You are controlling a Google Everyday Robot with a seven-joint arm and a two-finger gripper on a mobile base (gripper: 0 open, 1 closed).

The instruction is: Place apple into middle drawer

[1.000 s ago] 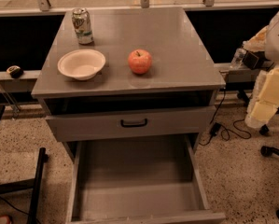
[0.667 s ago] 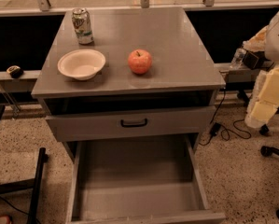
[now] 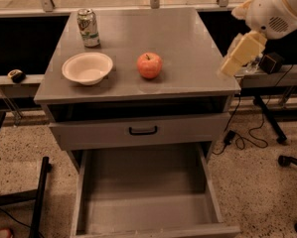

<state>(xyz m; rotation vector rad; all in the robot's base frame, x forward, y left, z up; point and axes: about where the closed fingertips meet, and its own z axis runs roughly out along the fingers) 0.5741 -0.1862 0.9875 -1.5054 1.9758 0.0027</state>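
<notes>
- No text, brand or number can be read anywhere.
- Can (image 3: pixel 88 28), back left on the cabinet top (image 3: pixel 187 38): green and white print, lettering too small to make out.
- Gripper (image 3: pixel 240 53), hanging just off the cabinet top's right edge: plain cream surface, nothing legible on it.

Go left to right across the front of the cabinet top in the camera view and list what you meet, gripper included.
white bowl → apple → gripper, which hangs by the right edge of the cabinet top. The can stands behind the bowl, in line with it, so it is left out.
</notes>
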